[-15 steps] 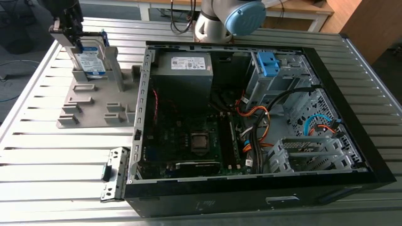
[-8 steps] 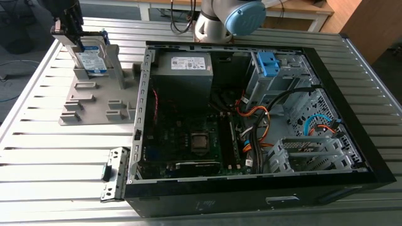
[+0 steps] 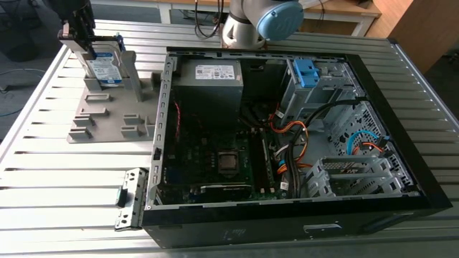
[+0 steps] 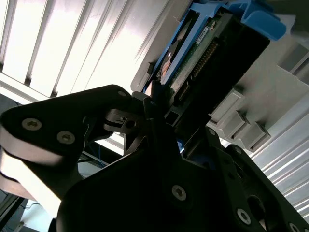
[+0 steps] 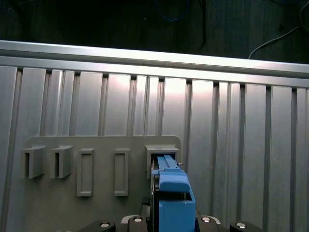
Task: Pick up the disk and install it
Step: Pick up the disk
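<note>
The disk point(image 3: 106, 67), a silver drive with a white-and-blue label in a blue carrier frame, stands on edge in a slot of the grey holder block point(image 3: 107, 121) at the exterior view's far left. My gripper point(image 3: 79, 43) reaches down over its upper end, its fingers pressed to both flat sides. In the second wrist view the disk point(image 4: 203, 58) runs out from between the black fingers point(image 4: 145, 104), its connector edge showing. The first wrist view looks down on the blue carrier point(image 5: 171, 191) in its slot.
An open computer case point(image 3: 401, 177) lies at the exterior view's right, with a grey power supply point(image 3: 210, 80), motherboard, cables and a drive bay holding a blue bracket point(image 3: 306, 72). The arm's base point(image 3: 262, 21) stands behind the case. The holder block point(image 5: 96, 203) has several other slots.
</note>
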You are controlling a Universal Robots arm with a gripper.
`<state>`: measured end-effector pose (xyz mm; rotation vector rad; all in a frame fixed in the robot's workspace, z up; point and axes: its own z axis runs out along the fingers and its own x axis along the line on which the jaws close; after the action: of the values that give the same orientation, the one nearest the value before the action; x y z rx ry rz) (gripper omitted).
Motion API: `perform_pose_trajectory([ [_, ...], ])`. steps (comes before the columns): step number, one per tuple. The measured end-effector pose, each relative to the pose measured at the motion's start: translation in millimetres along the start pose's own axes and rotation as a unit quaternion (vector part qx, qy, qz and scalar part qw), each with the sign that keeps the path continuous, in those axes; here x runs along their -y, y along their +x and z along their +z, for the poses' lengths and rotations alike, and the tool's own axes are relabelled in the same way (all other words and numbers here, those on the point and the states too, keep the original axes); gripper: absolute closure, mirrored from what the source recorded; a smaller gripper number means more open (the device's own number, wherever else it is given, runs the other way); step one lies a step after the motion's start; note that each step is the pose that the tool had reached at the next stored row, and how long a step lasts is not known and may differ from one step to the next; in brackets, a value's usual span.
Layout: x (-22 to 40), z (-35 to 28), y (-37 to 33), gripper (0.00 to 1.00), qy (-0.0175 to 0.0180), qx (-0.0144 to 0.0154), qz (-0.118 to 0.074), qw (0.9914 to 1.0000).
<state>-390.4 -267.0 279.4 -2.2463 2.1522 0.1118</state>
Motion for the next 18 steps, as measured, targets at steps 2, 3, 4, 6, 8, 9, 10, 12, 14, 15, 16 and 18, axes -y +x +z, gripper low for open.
perform_pose_trajectory([
  [2, -0.1, -1.2, -0.1, 0.64, -0.0002, -0.0001, 0.000, 1.00000],
  [3, -0.1, -1.8, -0.1, 0.64, -0.0001, 0.0000, 0.000, 1.00000],
  [4, -0.1, -2.6, -0.2, 0.64, -0.0001, 0.0000, 0.000, 1.00000],
  [6, -0.2, -4.3, -0.3, 0.64, -0.0002, 0.0002, 0.000, 1.00000],
  [8, -0.2, -5.9, -0.5, 0.64, -0.0001, 0.0004, 0.000, 1.00000],
  [9, -0.2, -6.8, -0.5, 0.64, -0.0001, 0.0004, 0.000, 1.00000],
  [10, -0.2, -7.7, -0.6, 0.64, -0.0001, 0.0005, 0.000, 1.00000],
  [12, -0.3, -9.2, -0.7, 0.64, -0.0002, 0.0005, 0.000, 1.00000],
  [14, -0.3, -10.5, -0.7, 0.64, -0.0001, 0.0006, 0.000, 1.00000],
  [15, -0.3, -11.0, -0.8, 0.64, -0.0001, 0.0006, 0.000, 1.00000],
  [16, -0.3, -11.5, -0.8, 0.64, -0.0001, 0.0007, 0.000, 1.00000],
  [18, -0.4, -12.4, -0.9, 0.64, -0.0001, 0.0007, 0.000, 1.00000],
])
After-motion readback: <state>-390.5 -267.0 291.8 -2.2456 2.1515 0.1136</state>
